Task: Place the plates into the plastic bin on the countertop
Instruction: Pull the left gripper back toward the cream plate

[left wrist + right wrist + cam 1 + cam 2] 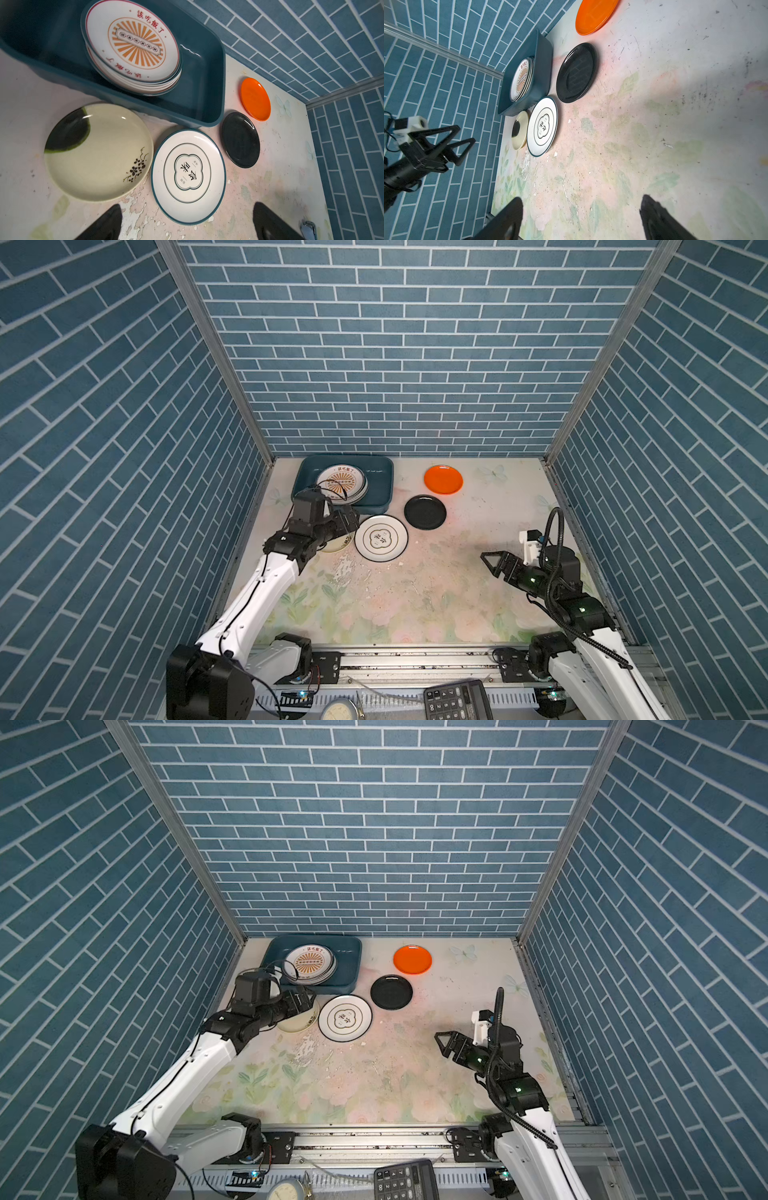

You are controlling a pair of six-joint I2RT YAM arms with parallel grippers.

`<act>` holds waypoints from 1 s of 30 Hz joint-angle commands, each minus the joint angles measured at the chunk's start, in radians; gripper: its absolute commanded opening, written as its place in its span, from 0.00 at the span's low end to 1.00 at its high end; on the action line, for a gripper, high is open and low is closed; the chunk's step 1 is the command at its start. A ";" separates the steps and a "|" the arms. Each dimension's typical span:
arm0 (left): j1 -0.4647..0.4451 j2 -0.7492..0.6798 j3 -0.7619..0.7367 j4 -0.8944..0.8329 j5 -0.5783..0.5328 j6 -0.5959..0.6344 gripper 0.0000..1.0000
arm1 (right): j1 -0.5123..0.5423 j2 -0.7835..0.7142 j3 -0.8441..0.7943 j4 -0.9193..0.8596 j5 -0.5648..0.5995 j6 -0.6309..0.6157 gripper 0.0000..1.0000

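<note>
Plainly, the left gripper (187, 207) stands with its jaws wide apart and nothing between them, raised over the countertop (415, 593). Taking the back wall as twelve o'clock in the top views, the cream plate (97, 151) lies partly under it at about seven o'clock. The white plate with the teal rim (381, 538) lies just beside the cream one at about four.

The plastic bin (380, 472) sits at twelve o'clock from that gripper, against the back wall. A stack of several printed white plates (341, 484) lies in its middle, which is the share of the job I judge done. Its right end is bare.

Four plates are left on the countertop: the cream one, the teal-rimmed one, the black plate (425, 512) at two o'clock of the teal-rimmed one, and the orange plate (443, 479) at one o'clock of the black.

The right gripper (582, 199) is also spread and empty, hanging well apart from every plate at about four o'clock on the countertop. By my reckoning the task is somewhat past halfway, and the cream plate looks the likeliest next pick.
</note>
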 commanded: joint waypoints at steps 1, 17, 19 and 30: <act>-0.008 -0.088 -0.083 0.047 -0.043 -0.061 0.99 | -0.003 -0.022 0.035 -0.058 0.008 -0.022 0.86; -0.007 -0.186 -0.354 0.236 0.025 -0.172 1.00 | 0.087 0.181 0.027 0.229 0.028 0.094 0.85; -0.007 -0.180 -0.381 0.287 0.043 -0.202 1.00 | 0.105 0.206 0.028 0.264 0.040 0.107 0.85; -0.007 -0.119 -0.425 0.395 0.121 -0.254 1.00 | 0.192 0.373 0.040 0.399 0.045 0.143 0.84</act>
